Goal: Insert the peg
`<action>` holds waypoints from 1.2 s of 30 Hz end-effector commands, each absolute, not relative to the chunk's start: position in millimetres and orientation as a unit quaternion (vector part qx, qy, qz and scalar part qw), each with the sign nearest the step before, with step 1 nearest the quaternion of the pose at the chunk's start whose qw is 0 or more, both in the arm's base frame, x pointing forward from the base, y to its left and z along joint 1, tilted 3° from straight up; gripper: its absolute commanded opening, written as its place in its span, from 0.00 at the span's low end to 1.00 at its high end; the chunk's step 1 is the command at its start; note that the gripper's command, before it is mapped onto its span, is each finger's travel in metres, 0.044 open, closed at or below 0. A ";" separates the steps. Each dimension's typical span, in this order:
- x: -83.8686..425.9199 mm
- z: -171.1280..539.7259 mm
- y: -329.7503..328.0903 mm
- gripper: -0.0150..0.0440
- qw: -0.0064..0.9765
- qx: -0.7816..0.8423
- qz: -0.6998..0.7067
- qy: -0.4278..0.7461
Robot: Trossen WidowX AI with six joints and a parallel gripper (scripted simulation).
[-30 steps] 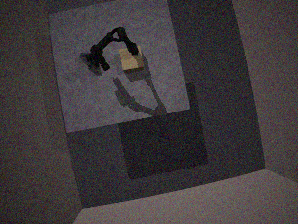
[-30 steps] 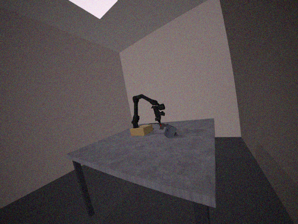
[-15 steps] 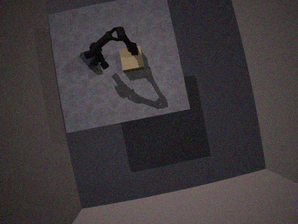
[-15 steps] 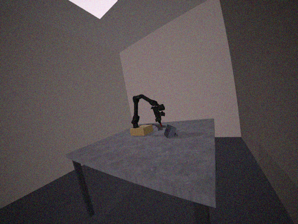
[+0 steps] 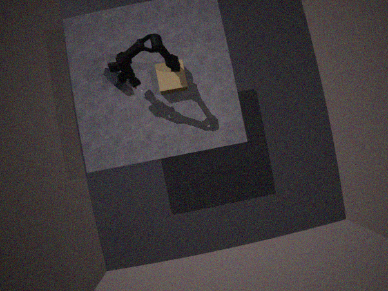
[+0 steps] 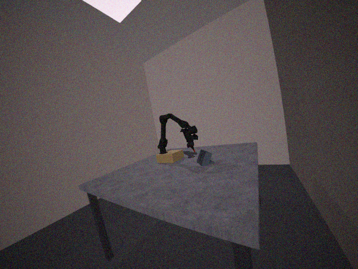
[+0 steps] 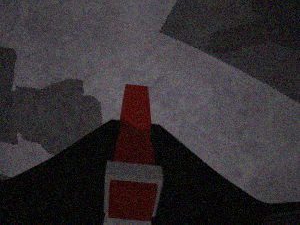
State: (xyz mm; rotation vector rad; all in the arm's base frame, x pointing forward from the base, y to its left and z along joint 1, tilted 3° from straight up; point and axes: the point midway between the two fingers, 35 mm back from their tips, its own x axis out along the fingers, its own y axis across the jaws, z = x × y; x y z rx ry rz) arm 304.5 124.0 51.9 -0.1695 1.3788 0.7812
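Observation:
My gripper (image 5: 136, 84) (image 6: 192, 147) (image 7: 133, 132) is shut on the red peg (image 5: 135, 87) (image 6: 194, 150) (image 7: 136, 106). The peg looks flat-sided and sticks out past the fingertips, its free end clear of any hole. In the exterior view it points down at a slight tilt, between the tan block and the panel. The sloped panel (image 5: 127, 91) (image 6: 204, 158) is a small blue-grey block on the table, beside the gripper and partly covered by the arm in the top view. Its hole cannot be made out. A dark straight-edged area fills the wrist view's upper right; panel or shadow, I cannot tell.
The arm's base stands on a tan block (image 5: 167, 78) (image 6: 169, 158) on the grey table (image 5: 129, 138) (image 6: 184, 196). Arm shadows lie across the table and show at the left of the wrist view. A pale band crosses the peg between the fingers in the wrist view.

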 end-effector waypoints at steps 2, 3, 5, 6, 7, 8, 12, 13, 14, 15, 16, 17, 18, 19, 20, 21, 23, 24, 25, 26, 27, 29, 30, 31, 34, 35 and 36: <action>308.4 51.5 119.8 0.25 0.703 -0.072 0.359 0.610; 309.2 51.4 118.9 0.25 0.703 -0.072 0.360 0.609; 310.8 51.1 117.1 0.25 0.705 -0.070 0.364 0.605; 311.5 50.9 116.1 0.25 0.705 -0.069 0.365 0.604; 312.3 50.8 115.2 0.25 0.706 -0.069 0.367 0.602; 313.0 50.6 114.2 0.25 0.707 -0.068 0.368 0.600; 316.1 50.1 110.4 0.25 0.710 -0.065 0.374 0.593; 316.8 49.9 109.4 0.25 0.711 -0.064 0.375 0.591; 317.6 49.8 108.4 0.25 0.712 -0.064 0.377 0.590; 318.3 49.7 107.4 0.25 0.712 -0.063 0.378 0.588; 319.0 49.5 106.4 0.25 0.713 -0.062 0.380 0.586; 319.8 49.4 105.4 0.25 0.714 -0.062 0.381 0.584; 320.5 49.3 104.4 0.25 0.715 -0.061 0.383 0.582; 321.2 49.2 103.4 0.25 0.716 -0.061 0.384 0.580; 322.0 49.0 102.4 0.25 0.717 -0.060 0.385 0.578; 322.7 48.9 101.4 0.25 0.717 -0.059 0.387 0.576; 324.1 48.7 99.3 0.25 0.719 -0.058 0.389 0.573; 324.8 48.6 98.2 0.25 0.720 -0.058 0.391 0.571; 325.5 48.5 97.2 0.25 0.721 -0.057 0.392 0.569; 326.2 48.4 96.1 0.25 0.722 -0.057 0.393 0.567; 326.9 48.3 95.1 0.25 0.723 -0.056 0.395 0.565; 328.3 48.0 92.9 0.25 0.725 -0.055 0.397 0.560; 329.0 47.9 91.8 0.25 0.726 -0.054 0.398 0.558; 329.7 47.9 90.7 0.25 0.727 -0.054 0.400 0.556; 331.8 47.6 87.4 0.25 0.730 -0.053 0.403 0.550; 332.4 47.5 86.3 0.25 0.731 -0.052 0.404 0.548; 333.1 47.4 85.2 0.25 0.732 -0.052 0.406 0.546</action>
